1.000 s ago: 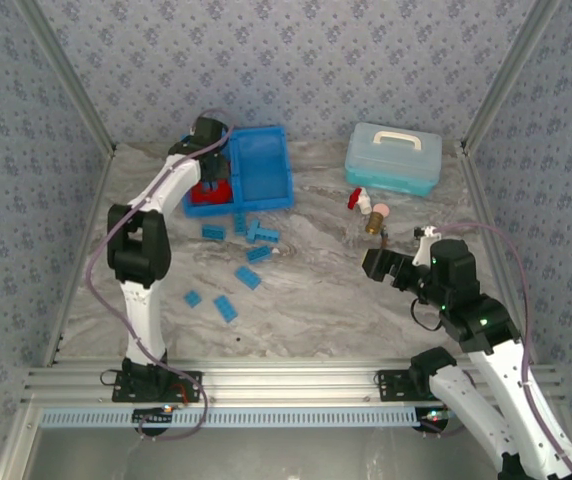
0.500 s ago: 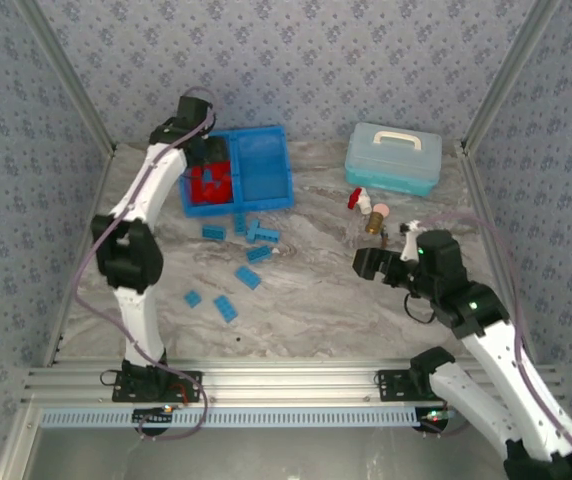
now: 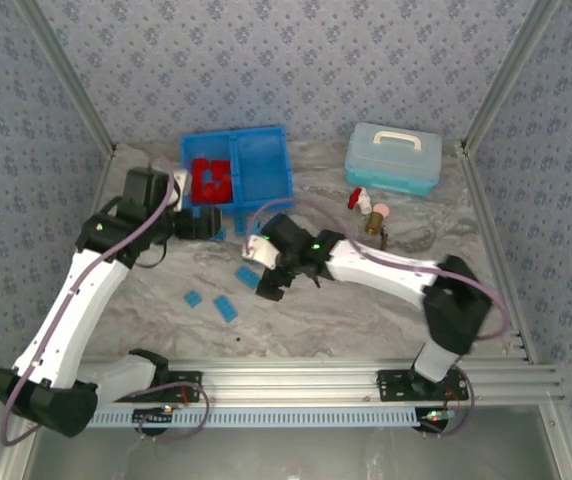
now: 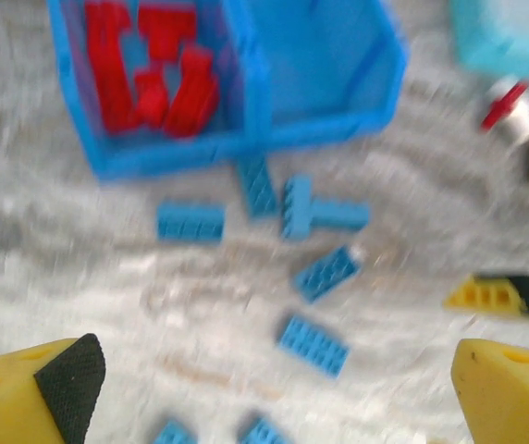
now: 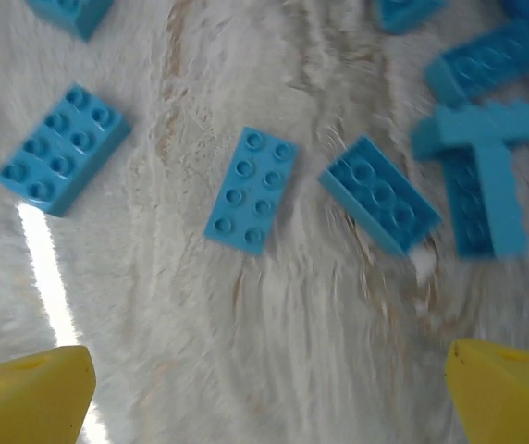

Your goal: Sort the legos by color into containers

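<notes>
1. Both arms have shifted: the left pincer (image 3: 209, 222) has pulled back from the bright blue open plastic tray (image 3: 288, 170) to just short of its near wall, and the right pincer (image 3: 269, 283) has swung in from the right to hang over the loose bricks
2. That tray sits far left, close to the patterned wall; the marbled tabletop (image 3: 356, 320) lies bare toward the front rail and rightward, up to the pale translucent lidded box (image 3: 393, 160)
3. Each pincer is spread wide with nothing between its fingers (image 4: 56, 379) (image 5: 33, 388)
4. Small red plastic bricks (image 3: 211, 178) are heaped in the left compartment; light blue rectangular plastic bricks (image 4: 190, 222) are scattered on the tabletop just in front of the tray
5. Below the right pincer, one eight-stud blue brick (image 5: 251, 190) has its long axis nearly straight up the wrist view, leaning slightly right; its neighbour (image 5: 380, 208) lies diagonal
</notes>
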